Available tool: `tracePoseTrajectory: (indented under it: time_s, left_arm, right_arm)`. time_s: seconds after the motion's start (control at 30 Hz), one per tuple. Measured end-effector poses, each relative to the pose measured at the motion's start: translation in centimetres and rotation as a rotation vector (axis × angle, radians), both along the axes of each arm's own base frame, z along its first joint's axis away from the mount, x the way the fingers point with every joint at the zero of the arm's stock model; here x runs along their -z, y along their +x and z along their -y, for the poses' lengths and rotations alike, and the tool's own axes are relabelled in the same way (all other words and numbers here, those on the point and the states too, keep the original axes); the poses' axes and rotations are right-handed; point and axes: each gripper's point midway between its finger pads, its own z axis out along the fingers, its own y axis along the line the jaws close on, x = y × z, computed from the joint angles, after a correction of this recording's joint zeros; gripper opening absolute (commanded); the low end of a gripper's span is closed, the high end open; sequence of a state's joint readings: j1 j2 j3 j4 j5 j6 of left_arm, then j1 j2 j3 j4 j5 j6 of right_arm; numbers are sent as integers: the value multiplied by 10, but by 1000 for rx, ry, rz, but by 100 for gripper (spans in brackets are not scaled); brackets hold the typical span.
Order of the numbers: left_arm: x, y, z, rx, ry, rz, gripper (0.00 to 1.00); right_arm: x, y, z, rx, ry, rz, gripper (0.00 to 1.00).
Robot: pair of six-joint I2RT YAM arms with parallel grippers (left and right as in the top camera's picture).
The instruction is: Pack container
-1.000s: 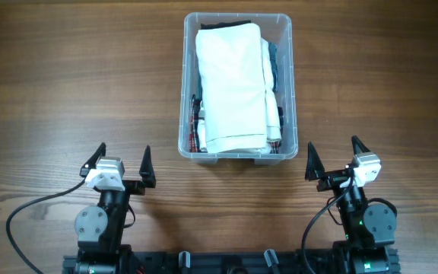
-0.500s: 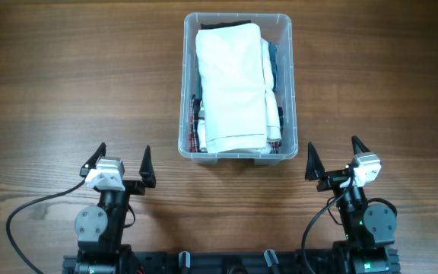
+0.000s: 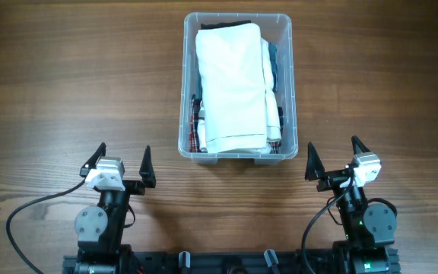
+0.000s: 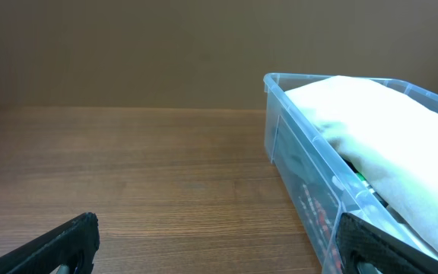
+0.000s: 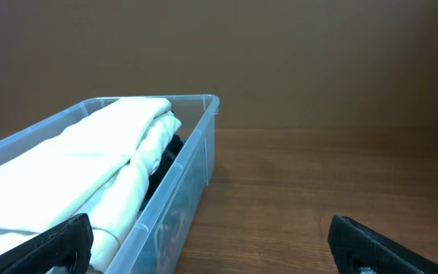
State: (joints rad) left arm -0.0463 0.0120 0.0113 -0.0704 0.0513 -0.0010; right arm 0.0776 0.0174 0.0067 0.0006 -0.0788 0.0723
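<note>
The clear plastic container [image 3: 289, 84] stands at the table's middle back, filled with folded clothes. A white folded cloth [image 3: 232, 84] lies on top, with dark and red-patterned fabric below it at the edges. The container also shows in the left wrist view [image 4: 280, 137] and in the right wrist view [image 5: 196, 156]. My left gripper [image 3: 122, 161] is open and empty near the front left, well short of the container. My right gripper [image 3: 333, 156] is open and empty near the front right, beside the container's near right corner.
The wooden table [image 3: 67, 84] stretches left and right of the container. A black cable [image 3: 29, 209] trails from the left gripper's wrist to the front edge.
</note>
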Motion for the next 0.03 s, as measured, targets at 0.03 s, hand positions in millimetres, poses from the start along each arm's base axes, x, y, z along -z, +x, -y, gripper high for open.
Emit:
tracePoseTrajectory:
  time_s: [0.03]
  left_arm:
    - [0,0,0,0,0,0,100]
  right_arm:
    - [0,0,0,0,0,0,100]
